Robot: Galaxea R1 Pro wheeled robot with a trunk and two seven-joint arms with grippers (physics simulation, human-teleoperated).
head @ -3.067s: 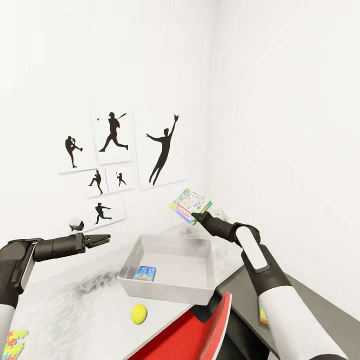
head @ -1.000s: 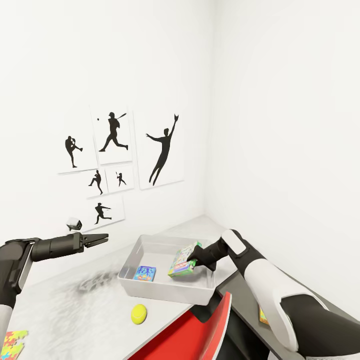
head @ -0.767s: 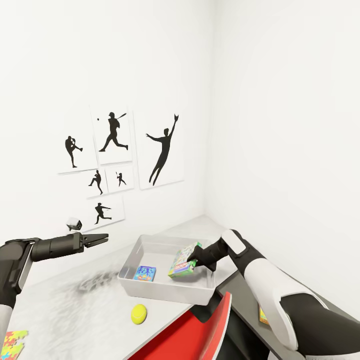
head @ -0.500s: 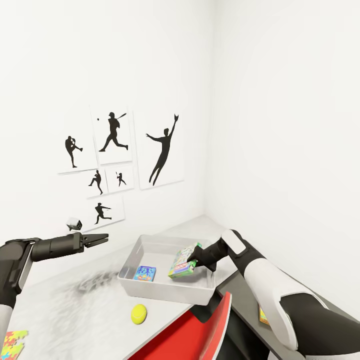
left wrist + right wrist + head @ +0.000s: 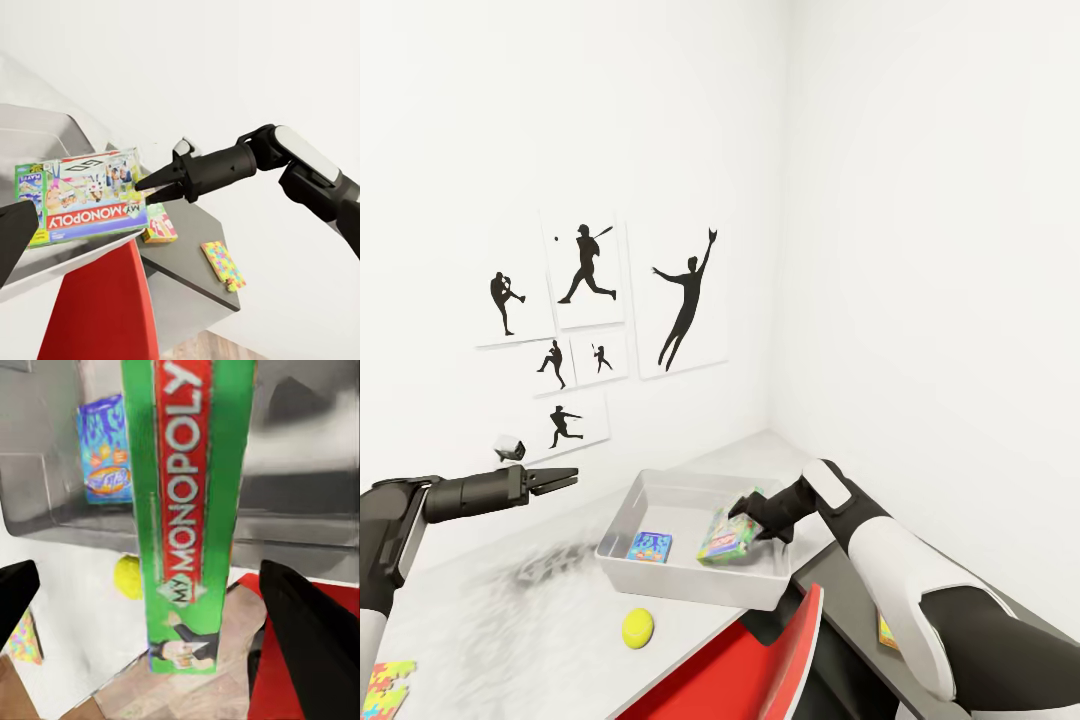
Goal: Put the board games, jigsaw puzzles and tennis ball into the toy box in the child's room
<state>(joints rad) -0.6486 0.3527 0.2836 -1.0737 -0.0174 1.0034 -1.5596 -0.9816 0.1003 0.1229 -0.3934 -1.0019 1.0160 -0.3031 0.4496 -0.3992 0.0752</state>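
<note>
Inside the toy box, the right fingers are spreading off the tilted board game; they should be lifting toward 12 o'clock, clear of its edge.

right pincer: black, tips at right edge of Monopoly box; open or closed unclear
Monopoly box: green-edged, lid facing camera, over toy box
toy box: grey wall behind Monopoly box
surface: dark grey corner section
jigsaw slab: multicolour, flat on dark section near its edge
second printed slab: just below pincer tips
red panel: under box
</note>
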